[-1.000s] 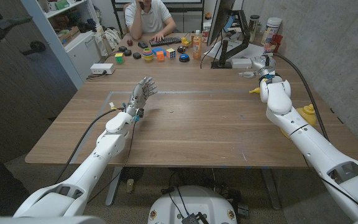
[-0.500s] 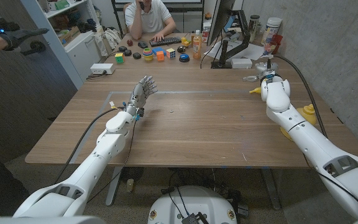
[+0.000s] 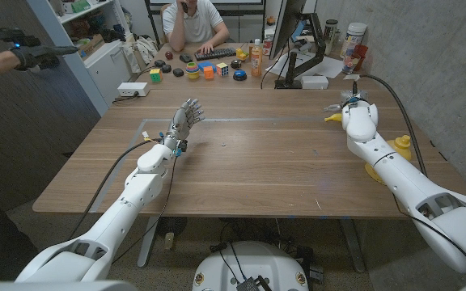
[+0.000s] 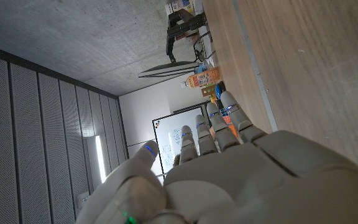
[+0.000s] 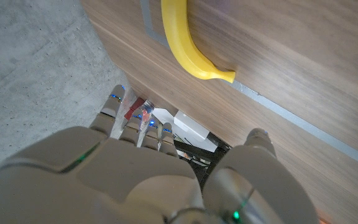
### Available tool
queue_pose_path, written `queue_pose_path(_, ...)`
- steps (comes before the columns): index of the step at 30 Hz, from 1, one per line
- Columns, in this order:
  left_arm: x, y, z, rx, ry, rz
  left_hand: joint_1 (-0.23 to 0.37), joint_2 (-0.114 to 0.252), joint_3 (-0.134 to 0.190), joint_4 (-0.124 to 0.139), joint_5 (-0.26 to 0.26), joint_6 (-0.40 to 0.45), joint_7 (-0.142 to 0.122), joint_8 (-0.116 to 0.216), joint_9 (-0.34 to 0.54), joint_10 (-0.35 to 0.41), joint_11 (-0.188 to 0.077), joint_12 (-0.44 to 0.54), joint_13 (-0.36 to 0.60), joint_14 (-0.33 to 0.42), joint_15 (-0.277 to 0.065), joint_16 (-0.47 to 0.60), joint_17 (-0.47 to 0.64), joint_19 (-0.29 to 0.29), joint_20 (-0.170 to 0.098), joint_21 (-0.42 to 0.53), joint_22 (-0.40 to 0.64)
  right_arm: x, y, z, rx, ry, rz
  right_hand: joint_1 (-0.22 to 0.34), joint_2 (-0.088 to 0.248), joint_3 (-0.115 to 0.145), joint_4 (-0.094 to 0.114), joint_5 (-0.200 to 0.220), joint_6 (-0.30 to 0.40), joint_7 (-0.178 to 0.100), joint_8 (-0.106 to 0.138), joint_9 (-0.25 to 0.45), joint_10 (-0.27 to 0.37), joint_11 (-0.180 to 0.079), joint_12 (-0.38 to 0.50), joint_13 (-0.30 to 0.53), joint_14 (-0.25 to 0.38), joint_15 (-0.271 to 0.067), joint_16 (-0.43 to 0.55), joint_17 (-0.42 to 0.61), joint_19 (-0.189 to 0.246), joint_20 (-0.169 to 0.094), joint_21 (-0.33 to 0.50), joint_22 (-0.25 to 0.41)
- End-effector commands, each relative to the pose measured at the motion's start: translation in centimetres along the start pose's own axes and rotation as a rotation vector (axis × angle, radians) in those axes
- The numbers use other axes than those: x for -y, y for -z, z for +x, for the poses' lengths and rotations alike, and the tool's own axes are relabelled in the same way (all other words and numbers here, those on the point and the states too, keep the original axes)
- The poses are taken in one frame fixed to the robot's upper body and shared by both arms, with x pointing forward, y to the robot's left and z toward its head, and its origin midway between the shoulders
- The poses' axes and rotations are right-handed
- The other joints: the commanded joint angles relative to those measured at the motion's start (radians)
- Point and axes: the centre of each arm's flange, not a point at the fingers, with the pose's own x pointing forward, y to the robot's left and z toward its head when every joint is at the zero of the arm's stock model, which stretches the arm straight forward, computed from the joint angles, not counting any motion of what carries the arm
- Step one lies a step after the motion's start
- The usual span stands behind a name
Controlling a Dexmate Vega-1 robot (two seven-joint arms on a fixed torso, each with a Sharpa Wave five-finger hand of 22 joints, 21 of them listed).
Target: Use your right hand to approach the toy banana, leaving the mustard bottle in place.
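Observation:
The yellow toy banana (image 5: 188,46) lies on the wooden table (image 3: 265,162) near its far right side; in the head view only its tip (image 3: 332,117) shows beside my right wrist. My right hand (image 3: 350,102) hovers right by it, and in the right wrist view this hand (image 5: 135,177) has its fingers (image 5: 118,102) and thumb apart, holding nothing, a short gap from the banana. The yellow mustard bottle (image 3: 400,148) stands upright at the table's right edge, behind my right forearm. My left hand (image 3: 184,120) is raised mid-left with fingers spread, and the same hand (image 4: 229,168) is empty in the left wrist view.
A monitor stand (image 3: 298,65), a keyboard (image 3: 215,54), small coloured toys (image 3: 209,71) and bottles (image 3: 256,58) line the far edge. A person (image 3: 192,20) sits behind the table. A gloved hand (image 3: 35,55) reaches in at upper left. A white box (image 3: 133,90) sits far left.
My right wrist has shifted slightly rightward and the hand has dipped closer to the banana. The gloved hand at upper left has moved right. My left hand has not moved.

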Motion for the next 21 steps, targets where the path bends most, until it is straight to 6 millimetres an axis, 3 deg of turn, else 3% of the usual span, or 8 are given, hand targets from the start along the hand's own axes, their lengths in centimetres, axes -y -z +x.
queue_pose_path(1, 0.4, 0.0, 0.6, -0.003, 0.008, 0.004, 0.001, 0.020, 0.007, 0.000, 0.004, 0.003, -0.008, 0.005, 0.003, 0.008, -0.001, 0.005, 0.005, 0.007, 0.003, 0.005, 0.005, 0.007, 0.001, 0.005, 0.004, -2.4, 2.1, 1.7, -0.068, -0.133, 0.029, 0.017, 0.000, -0.005, 0.000, 0.011, 0.001, 0.004, 0.007, 0.004, 0.002, 0.007, 0.002, 0.005, 0.018, -0.003, 0.005, 0.002, 0.020, -0.002, 0.003, 0.001)
queue_pose_path(15, 0.5, 0.1, 1.2, -0.011, 0.007, 0.007, 0.001, 0.020, 0.007, 0.000, 0.004, 0.003, -0.008, 0.005, 0.003, 0.008, -0.001, 0.005, 0.005, 0.007, 0.003, 0.005, 0.005, 0.007, 0.001, 0.005, 0.004, -4.3, 3.1, 3.6, -0.112, -0.235, 0.053, 0.044, 0.007, -0.009, -0.011, 0.018, -0.014, 0.011, 0.004, 0.003, -0.004, 0.008, 0.001, 0.004, 0.021, -0.001, 0.003, 0.001, 0.068, -0.002, 0.003, 0.000)
queue_pose_path(18, 0.5, 0.1, 1.3, -0.016, 0.005, 0.009, 0.001, 0.020, 0.007, 0.000, 0.004, 0.003, -0.008, 0.005, 0.003, 0.008, -0.001, 0.005, 0.005, 0.007, 0.003, 0.005, 0.005, 0.007, 0.001, 0.005, 0.004, -4.4, 3.2, 3.8, -0.110, -0.225, 0.075, 0.059, 0.013, -0.010, -0.016, 0.022, -0.014, 0.009, 0.005, 0.003, 0.004, 0.005, 0.005, 0.004, 0.040, -0.011, 0.009, 0.001, 0.101, -0.006, 0.007, -0.001)
queue_pose_path(21, 0.5, 0.2, 1.4, -0.020, 0.003, 0.009, 0.001, 0.020, 0.007, 0.000, 0.004, 0.003, -0.008, 0.005, 0.003, 0.008, -0.001, 0.005, 0.005, 0.007, 0.003, 0.005, 0.005, 0.007, 0.001, 0.005, 0.004, -4.4, 3.1, 4.0, -0.109, -0.218, 0.080, 0.077, 0.021, -0.015, -0.021, 0.028, -0.004, 0.009, 0.010, 0.003, 0.033, 0.003, 0.015, 0.004, 0.064, -0.022, 0.011, -0.001, 0.165, -0.009, 0.014, -0.002)
